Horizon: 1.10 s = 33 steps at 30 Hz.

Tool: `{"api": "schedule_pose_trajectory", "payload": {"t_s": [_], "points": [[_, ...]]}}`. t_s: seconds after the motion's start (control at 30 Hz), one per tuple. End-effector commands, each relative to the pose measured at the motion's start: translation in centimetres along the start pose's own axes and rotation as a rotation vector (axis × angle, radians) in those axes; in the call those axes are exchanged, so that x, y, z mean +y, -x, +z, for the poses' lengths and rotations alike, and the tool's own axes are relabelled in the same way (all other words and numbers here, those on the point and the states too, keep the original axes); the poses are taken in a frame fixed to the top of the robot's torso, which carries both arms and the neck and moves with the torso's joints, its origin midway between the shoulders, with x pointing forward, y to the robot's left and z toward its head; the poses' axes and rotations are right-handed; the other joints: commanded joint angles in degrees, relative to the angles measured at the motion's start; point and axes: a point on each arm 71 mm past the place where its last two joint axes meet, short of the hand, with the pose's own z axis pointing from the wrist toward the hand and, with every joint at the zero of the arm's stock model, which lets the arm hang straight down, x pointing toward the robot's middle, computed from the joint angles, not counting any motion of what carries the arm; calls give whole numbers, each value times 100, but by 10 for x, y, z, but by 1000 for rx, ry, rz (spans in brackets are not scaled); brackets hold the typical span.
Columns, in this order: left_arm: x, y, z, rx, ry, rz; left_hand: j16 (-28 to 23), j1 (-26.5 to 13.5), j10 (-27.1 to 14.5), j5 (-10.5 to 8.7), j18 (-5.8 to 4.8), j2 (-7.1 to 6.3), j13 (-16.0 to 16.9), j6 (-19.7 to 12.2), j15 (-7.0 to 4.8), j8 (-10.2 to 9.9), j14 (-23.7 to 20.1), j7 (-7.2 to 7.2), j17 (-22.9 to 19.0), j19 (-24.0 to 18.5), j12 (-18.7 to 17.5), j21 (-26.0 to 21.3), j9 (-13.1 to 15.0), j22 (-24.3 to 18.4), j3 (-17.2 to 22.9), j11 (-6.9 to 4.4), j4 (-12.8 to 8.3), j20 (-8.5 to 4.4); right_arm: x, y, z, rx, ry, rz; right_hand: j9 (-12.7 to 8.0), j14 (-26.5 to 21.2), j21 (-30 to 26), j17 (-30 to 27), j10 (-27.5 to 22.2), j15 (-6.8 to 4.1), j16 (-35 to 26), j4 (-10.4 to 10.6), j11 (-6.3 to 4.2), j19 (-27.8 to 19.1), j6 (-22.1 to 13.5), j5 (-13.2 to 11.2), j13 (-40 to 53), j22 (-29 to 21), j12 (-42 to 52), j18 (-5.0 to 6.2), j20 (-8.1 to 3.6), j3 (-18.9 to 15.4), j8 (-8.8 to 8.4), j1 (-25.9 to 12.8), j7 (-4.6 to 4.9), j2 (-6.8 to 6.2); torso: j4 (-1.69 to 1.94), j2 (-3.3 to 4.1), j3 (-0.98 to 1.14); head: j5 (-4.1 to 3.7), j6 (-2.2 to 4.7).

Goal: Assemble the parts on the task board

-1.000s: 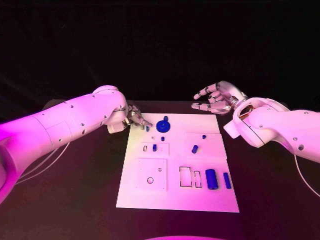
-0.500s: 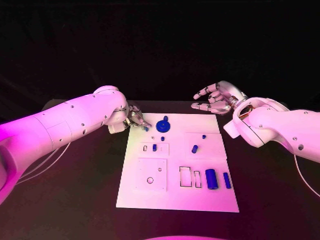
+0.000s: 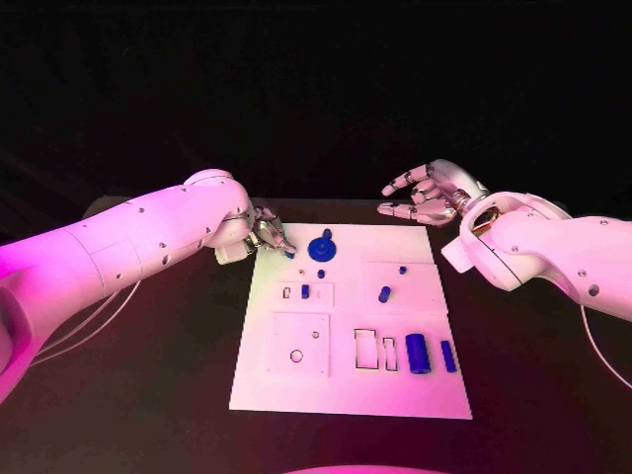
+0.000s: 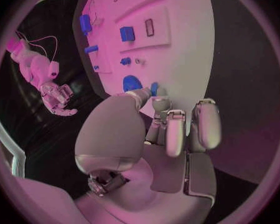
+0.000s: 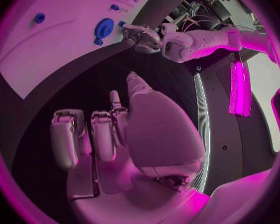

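Left hand (image 3: 268,235) sits at the task board (image 3: 354,395) far-left corner, fingertips pinching a small blue part (image 3: 289,253) just beside the round blue piece (image 3: 322,248). A loose pinch could drop it or knock that piece. Right hand (image 3: 428,195) hovers off the board's far-right corner, fingers spread, holding nothing.

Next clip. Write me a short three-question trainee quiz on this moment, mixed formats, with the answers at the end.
1. True or false: the right robot hand holds a blue part.
2. Multiple choice: the left robot hand is at the task board's (A) near edge, (B) far left corner, (C) right edge.
3. Fill in: the round blue part nearest the left robot hand stands at the board's ____ end.

Key: 1 false, it hovers off the board with fingers apart. 2 B. 3 far.
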Motion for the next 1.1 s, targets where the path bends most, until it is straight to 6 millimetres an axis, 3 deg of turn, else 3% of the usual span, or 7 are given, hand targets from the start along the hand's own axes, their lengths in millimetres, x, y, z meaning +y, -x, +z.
{"api": "schedule_pose_trajectory", "payload": {"t_s": [0.03, 0.17, 0.4, 0.53, 0.73, 0.83, 1.1], "points": [[-2, 0, -1, -3, -31, -42, -4, -116, 39, 39, -8, -81, -16, -93, -19, 241, 536, -1, 1382, 3, -27, 12, 530, 15, 926, -27, -536, -34, 1, -1, 0, 9, 11, -7, -6, 447, -12, 915, -11, 14, -35, 12, -8, 394, -46, 30, 659, 1208, -11, 36, 0, 10, 33, 4, -2, 35, 1, -7, 2, -6, -3], [1, 0, -3, -4, -39, -68, -5, -435, 82, 77, -13, -254, 8, -159, -31, 439, 536, 0, 1380, 23, 2, 25, 765, 47, 1560, -25, -799, -38, 0, -1, 0, 9, 10, -8, -6, 448, -10, 921, -12, 14, -32, 12, -9, 395, -44, 36, 658, 1210, -12, 36, 0, 12, 36, 7, -2, 37, -1, -7, 2, -1, 3], [11, -1, -14, 0, -54, -123, -8, -765, 161, 184, -25, -317, 91, -147, -50, 568, 535, -11, 1374, 72, 80, 58, 912, 114, 2033, -44, -1078, -54, -1, 1, 0, 8, 6, -9, -6, 448, -10, 921, -12, 14, -32, 12, -9, 395, -44, 36, 658, 1210, -12, 36, 0, 12, 36, 7, -2, 37, 22, -15, 3, -7, -1], [17, -4, -24, 3, -64, -141, 45, -1085, 317, 747, -48, -418, 230, -46, -90, 653, 571, -55, 1468, 157, 196, 112, 984, 224, 2246, -87, -1304, -90, -2, 1, -1, 7, 3, -9, -6, 448, -10, 921, -12, 14, -32, 12, -9, 395, -44, 36, 658, 1210, -12, 36, 0, 12, 36, 7, -2, 37, 32, -23, 2, -7, -5], [20, -10, -38, -17, -81, -136, 63, -1341, 459, 1185, -74, -459, 344, 43, -132, 696, 582, -100, 1501, 246, 278, 168, 1019, 342, 2326, -132, -1478, -131, -3, 2, -1, 6, 1, -10, -6, 448, -9, 919, -11, 13, -34, 11, -9, 396, -42, 47, 658, 1211, -11, 35, -1, 13, 39, 10, -3, 36, 54, -42, 4, 2, -28], [21, -14, -44, -34, -90, -128, 66, -1433, 533, 1352, -80, -476, 424, 85, -149, 715, 584, -120, 1506, 266, 333, 182, 1031, 369, 2342, -153, -1547, -148, -4, 3, -2, 7, 0, -10, -6, 448, -9, 919, -11, 13, -34, 11, -9, 396, -42, 47, 658, 1211, -11, 35, -1, 13, 39, 10, -3, 36, 63, -46, -1, -2, -42], [22, -33, -55, -84, -109, -83, 66, -1527, 620, 1524, -82, -494, 523, 135, -168, 733, 584, -144, 1506, 277, 401, 187, 1039, 380, 2358, -176, -1618, -167, -5, 4, -3, 7, -3, -10, -6, 448, -9, 919, -11, 13, -34, 11, -9, 396, -42, 47, 658, 1211, -11, 35, -1, 13, 39, 10, -3, 36, 81, -59, 1, 19, -73]]}}
